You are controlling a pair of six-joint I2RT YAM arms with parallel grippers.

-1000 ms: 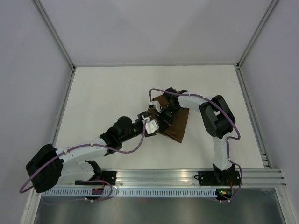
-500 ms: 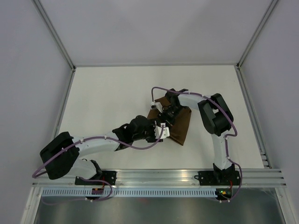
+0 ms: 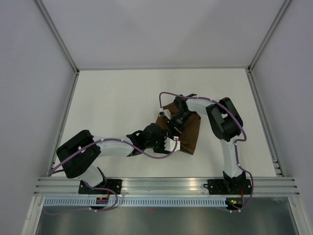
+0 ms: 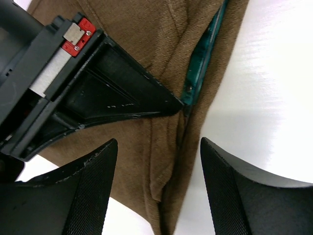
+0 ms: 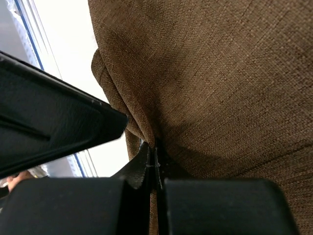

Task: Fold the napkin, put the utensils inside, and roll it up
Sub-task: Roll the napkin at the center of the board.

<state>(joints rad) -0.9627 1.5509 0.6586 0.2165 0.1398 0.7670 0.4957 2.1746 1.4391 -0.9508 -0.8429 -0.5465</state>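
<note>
The dark-brown napkin [image 3: 188, 131] lies folded right of the table's centre. In the left wrist view the napkin [image 4: 146, 44] is wrapped over the utensils: only a knife's teal handle [image 4: 203, 58] peeks from the fold, its blade hidden. My right gripper [image 3: 172, 126] is at the napkin's left edge. The right wrist view shows my right gripper [image 5: 155, 147] shut, pinching a fold of the napkin [image 5: 220, 73]. My left gripper [image 3: 169, 142] is at the near-left corner. There my left gripper [image 4: 159, 191] stands open, its fingers [image 4: 93, 196] on either side of the rolled edge.
The white table [image 3: 112, 103] is walled by grey panels with a metal rail [image 3: 161, 185] along the near edge. The two grippers are close together; the right gripper's black finger [image 4: 122, 98] crosses the left wrist view just above my left fingers.
My left arm swung toward me and right, from the napkin's left edge to its near-left corner. The right gripper closed fully onto the cloth fold.
</note>
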